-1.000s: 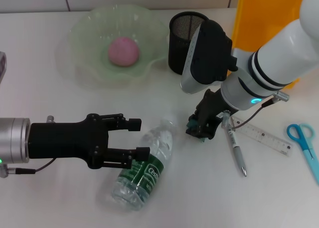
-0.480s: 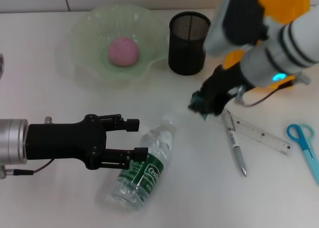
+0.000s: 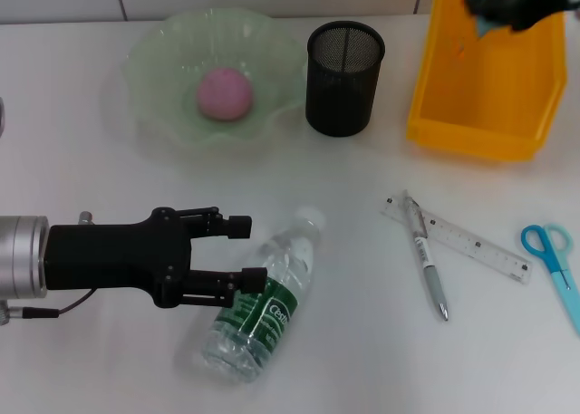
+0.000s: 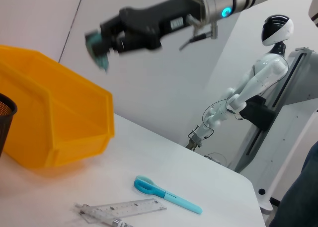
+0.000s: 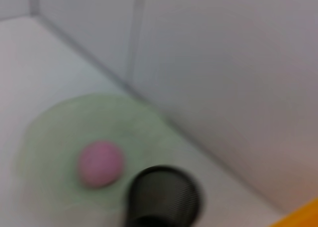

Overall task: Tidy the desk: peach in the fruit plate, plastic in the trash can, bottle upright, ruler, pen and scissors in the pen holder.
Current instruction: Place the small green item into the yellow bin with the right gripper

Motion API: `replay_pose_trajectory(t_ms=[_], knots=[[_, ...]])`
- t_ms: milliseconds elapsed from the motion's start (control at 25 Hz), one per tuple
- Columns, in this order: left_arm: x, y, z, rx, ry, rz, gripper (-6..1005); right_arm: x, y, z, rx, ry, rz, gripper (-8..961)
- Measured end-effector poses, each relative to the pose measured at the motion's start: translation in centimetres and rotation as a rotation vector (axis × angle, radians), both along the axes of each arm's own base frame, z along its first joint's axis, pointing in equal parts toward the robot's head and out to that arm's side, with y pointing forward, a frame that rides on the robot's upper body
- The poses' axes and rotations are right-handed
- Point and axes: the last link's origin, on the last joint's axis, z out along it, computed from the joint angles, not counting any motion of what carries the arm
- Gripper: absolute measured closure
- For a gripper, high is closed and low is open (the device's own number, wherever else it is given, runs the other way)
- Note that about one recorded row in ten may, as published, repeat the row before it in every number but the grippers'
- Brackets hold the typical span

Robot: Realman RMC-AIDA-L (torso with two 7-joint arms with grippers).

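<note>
The pink peach (image 3: 225, 94) lies in the green fruit plate (image 3: 163, 61). High over the yellow trash can (image 3: 485, 88) at the back right, my right gripper (image 3: 491, 1) is shut on a teal scrap of plastic (image 3: 478, 4); the left wrist view shows that plastic (image 4: 98, 43) hanging over the can (image 4: 54, 122). The clear bottle (image 3: 267, 296) lies on its side. My left gripper (image 3: 249, 252) is open, with its fingertips at the bottle's upper half. The ruler (image 3: 471, 242), pen (image 3: 428, 264) and blue scissors (image 3: 555, 260) lie on the table right of the bottle.
The black mesh pen holder (image 3: 344, 67) stands between the plate and the trash can. The right wrist view shows the peach (image 5: 101, 163) and the holder (image 5: 164, 197) from above. Another white robot (image 4: 248, 93) stands beyond the table.
My right arm has lifted from the table beside the pen and swung up to the back right over the yellow can, carrying the plastic. The left gripper and bottle have stayed put.
</note>
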Motion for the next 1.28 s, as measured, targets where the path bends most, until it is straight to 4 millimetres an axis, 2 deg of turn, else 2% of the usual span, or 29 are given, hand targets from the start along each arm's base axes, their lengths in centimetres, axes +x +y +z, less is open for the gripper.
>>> replay_pose_trajectory(t_ms=[40, 80, 160, 240, 440, 520, 720, 1040, 1280], knots=[[0.0, 0.0, 0.0, 0.000, 0.000, 0.000, 222, 1.4, 0.8, 1.1, 0.087, 0.032, -0.036, 721], [0.0, 0.0, 0.0, 0.000, 0.000, 0.000, 222, 1.4, 0.8, 1.1, 0.087, 0.032, -0.036, 722], [0.0, 0.0, 0.0, 0.000, 0.000, 0.000, 223, 2.8, 1.5, 1.4, 0.143, 0.059, -0.073, 725], [0.2, 0.1, 0.0, -0.003, -0.001, -0.003, 224, 4.4, 2.3, 0.5, 0.163, 0.085, -0.127, 727], [0.3, 0.2, 0.0, -0.006, -0.003, -0.002, 226, 5.7, 3.2, -1.0, 0.148, 0.104, -0.179, 733], [0.4, 0.3, 0.0, -0.008, -0.003, -0.004, 227, 5.8, 3.2, -1.1, 0.153, 0.104, -0.181, 736], [0.3, 0.3, 0.1, -0.008, -0.002, -0.004, 229, 6.1, 3.2, -1.1, 0.161, 0.106, -0.185, 524], [0.3, 0.3, 0.1, -0.008, -0.002, -0.003, 232, 6.2, 3.2, -1.1, 0.162, 0.107, -0.190, 333], [0.3, 0.3, 0.1, -0.008, -0.002, -0.003, 234, 6.7, 3.1, -1.6, 0.148, 0.104, -0.201, 333]])
